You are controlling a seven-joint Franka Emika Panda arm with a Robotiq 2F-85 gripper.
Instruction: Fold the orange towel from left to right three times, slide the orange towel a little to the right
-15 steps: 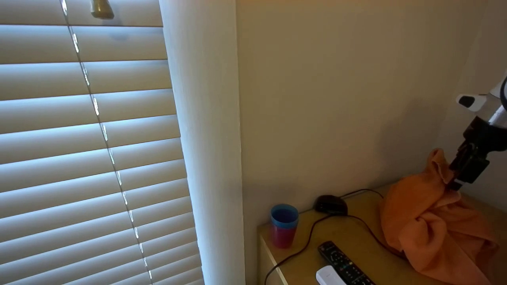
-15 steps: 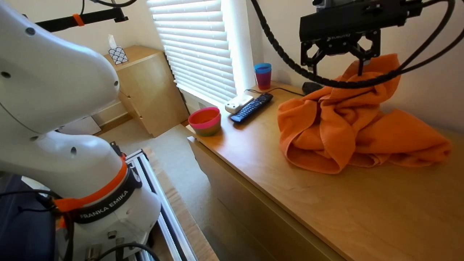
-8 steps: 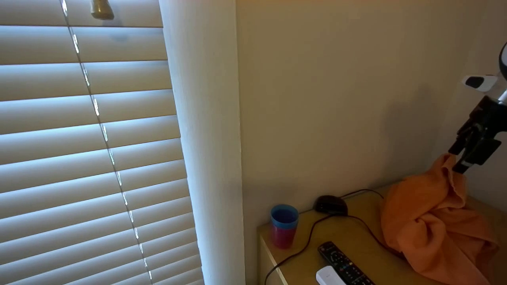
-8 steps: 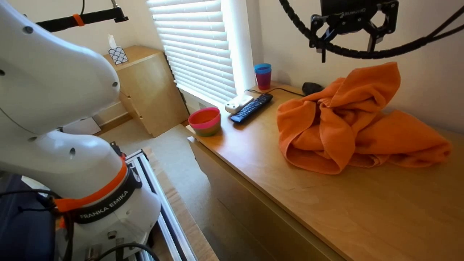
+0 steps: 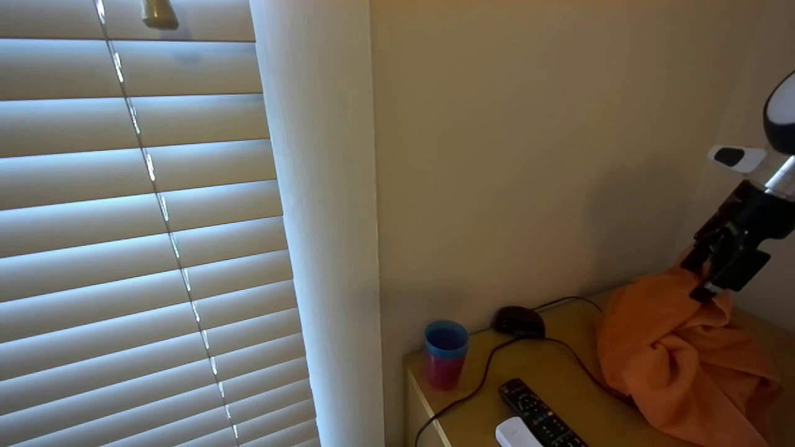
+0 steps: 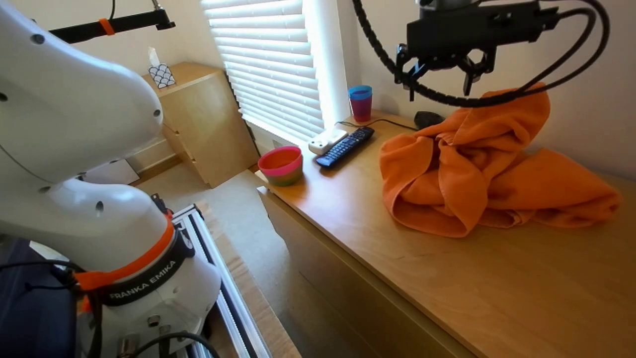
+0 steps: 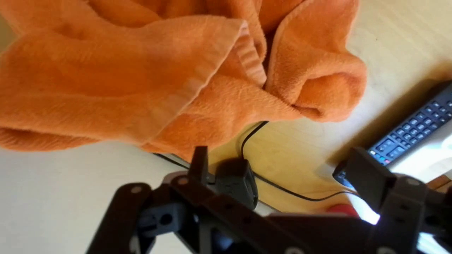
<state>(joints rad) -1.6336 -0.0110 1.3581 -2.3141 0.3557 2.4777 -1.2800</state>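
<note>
The gripper dips and drifts toward the remote, jaws apart, nothing held. The orange towel stays heaped near that remote, so imo no fold gained; probably needs a fresh grab.

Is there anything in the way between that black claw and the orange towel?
Nothing visible stands between the open two-finger gripper and the orange towel. In an exterior view, the ribbed black hose loops across in front of them, but the wrist view shows none of it between them.
</note>
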